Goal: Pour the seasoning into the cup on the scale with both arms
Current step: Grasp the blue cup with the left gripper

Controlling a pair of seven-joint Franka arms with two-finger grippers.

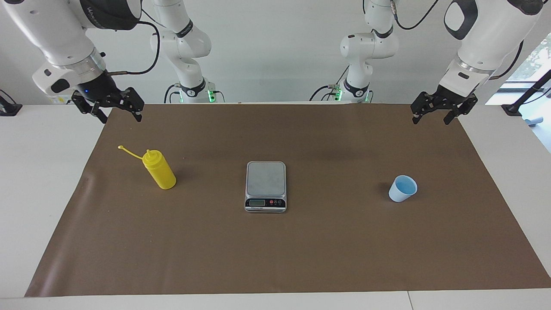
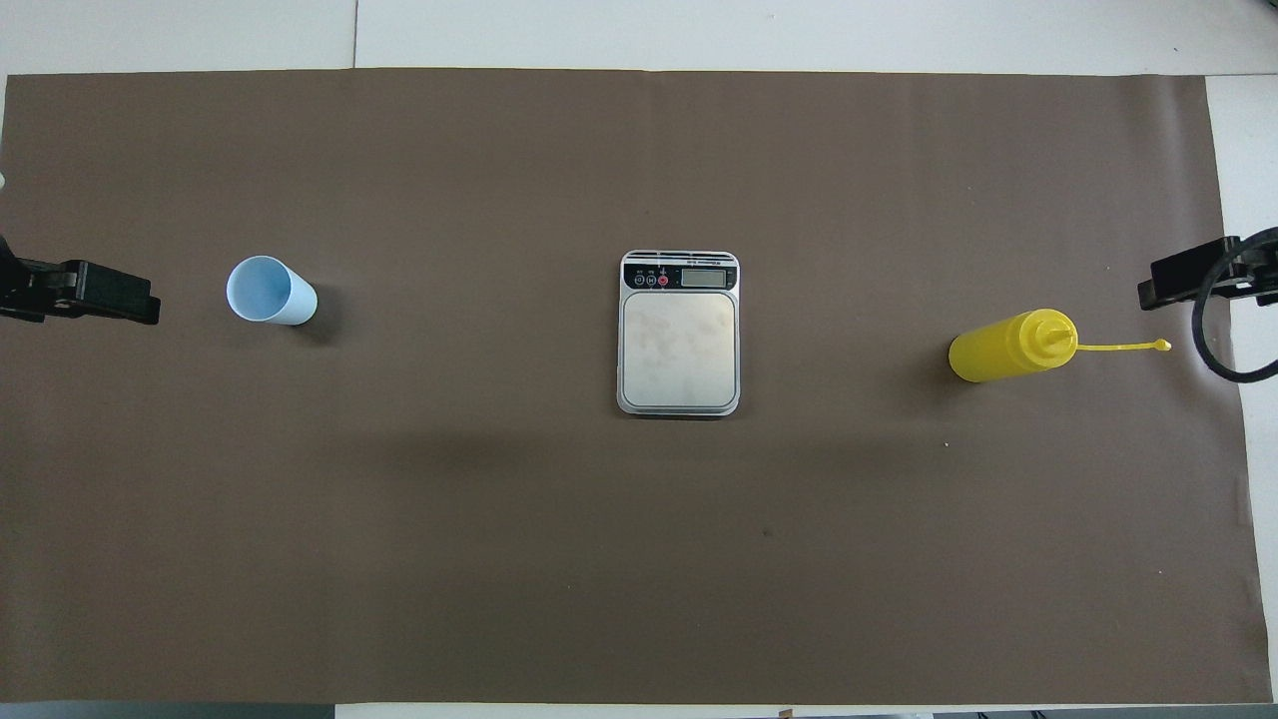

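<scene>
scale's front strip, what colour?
Black, on the scale, with a red button among its buttons; clearest in the overhead view.

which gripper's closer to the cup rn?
Left. The left gripper hangs open over the mat edge at the cup's end; the right gripper hangs open near the yellow bottle.

Robotics lab bench: white table [image 1: 43, 181] under brown paper sheet [image 1: 301, 249]; two white arm bases [image 1: 191, 86] bolted at its 12 o'clock edge, cabled, green status lights; bare white wall [image 1: 275, 51].
</scene>
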